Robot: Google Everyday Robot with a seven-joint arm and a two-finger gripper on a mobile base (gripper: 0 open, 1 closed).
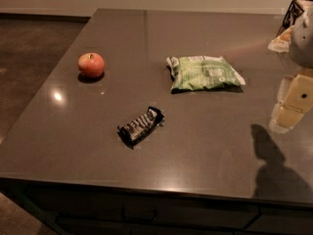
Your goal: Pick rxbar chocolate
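Observation:
The rxbar chocolate (141,126) is a small flat bar in a shiny black wrapper with white lettering. It lies at an angle on the dark grey countertop (98,146), near the middle and towards the front. My gripper (292,105) hangs at the right edge of the view, above the counter. It is far to the right of the bar, level with it or slightly further back, and holds nothing. Its shadow falls on the counter at the front right.
A red apple (91,65) sits at the back left of the counter. A green-and-white chip bag (204,73) lies behind the bar, right of centre. A dark wire basket (293,13) with light items stands at the far right corner. The counter's front edge runs below, with floor to the left.

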